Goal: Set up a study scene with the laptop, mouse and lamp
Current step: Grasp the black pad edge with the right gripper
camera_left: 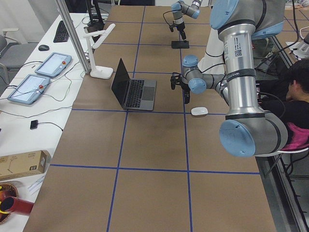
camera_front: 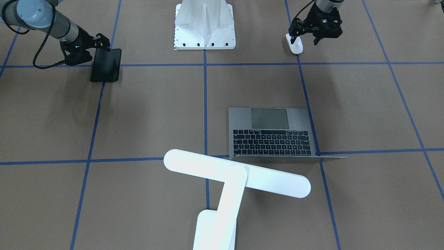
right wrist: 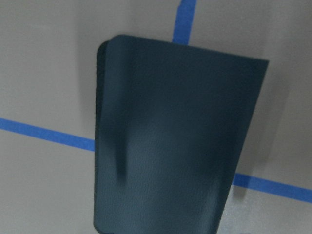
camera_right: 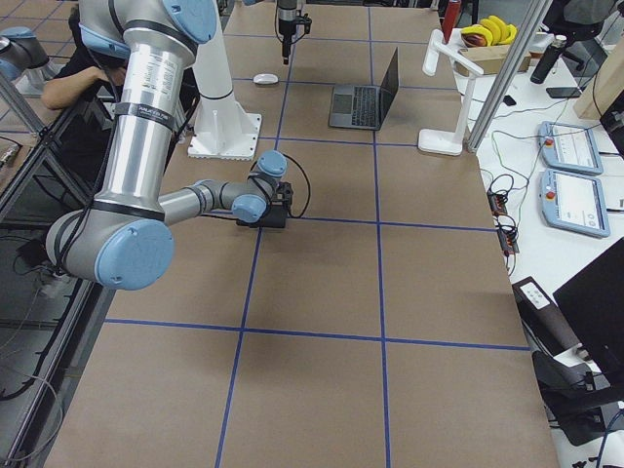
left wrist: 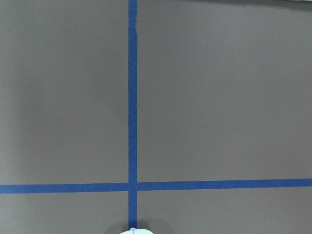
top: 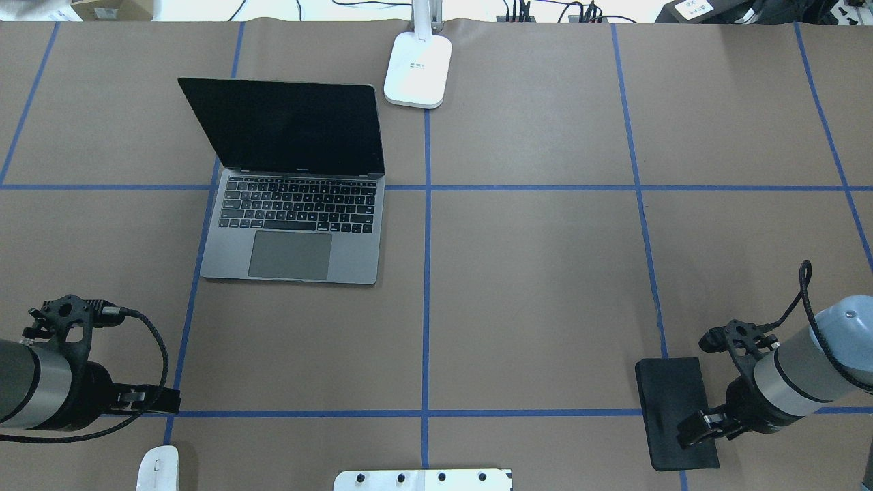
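So the mouse (camera_front: 295,45) is the piece we care about here. It sits flat on the brown table (top: 545,307) at the robot's own edge, on its left side, right by a crossing of the blue tape lines (top: 426,307) and well apart from the laptop (top: 293,211). The left gripper (camera_front: 304,40) hangs just beside it on the side away from the robot, not around it. Its fingers look spread wide with nothing between them, and the left wrist camera only catches a sliver of white at its bottom edge. Our read is that the mouse is very light, hard and rigid, but that glossy rounded shell is going to be slippery. A pinch on the curved top or the tapered ends would probably squirt it out. We'd take it across the two long sides, about mid-length and low, where the walls are closest to vertical, and close gently. Meanwhile the right gripper (camera_front: 104,42) is still wide open at one short edge of the black pad (camera_front: 105,67) on the other side of the table. The pad looks stiff, so we'd expect it to stay flat. The laptop is already open on the robot's left half, keys facing the robot. The lamp (top: 417,68) stands at the far edge near the centre line, just beside the lid. Neither looks like it needs handling right now.
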Action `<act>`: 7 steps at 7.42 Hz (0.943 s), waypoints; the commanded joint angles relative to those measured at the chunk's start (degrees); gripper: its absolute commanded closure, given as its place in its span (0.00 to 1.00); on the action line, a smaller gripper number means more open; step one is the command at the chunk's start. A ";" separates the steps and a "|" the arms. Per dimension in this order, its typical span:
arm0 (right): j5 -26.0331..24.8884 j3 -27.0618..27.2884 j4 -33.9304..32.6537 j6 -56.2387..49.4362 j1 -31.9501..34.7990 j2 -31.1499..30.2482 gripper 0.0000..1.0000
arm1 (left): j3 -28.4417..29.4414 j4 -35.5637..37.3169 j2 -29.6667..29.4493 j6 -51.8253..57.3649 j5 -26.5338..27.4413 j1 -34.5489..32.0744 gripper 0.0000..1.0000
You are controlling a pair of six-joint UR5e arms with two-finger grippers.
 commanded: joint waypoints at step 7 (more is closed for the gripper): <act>0.18 -0.69 -0.14 -0.09 -1.51 -0.03 0.42 | -0.22 -0.20 0.09 0.31 0.00 -0.29 0.03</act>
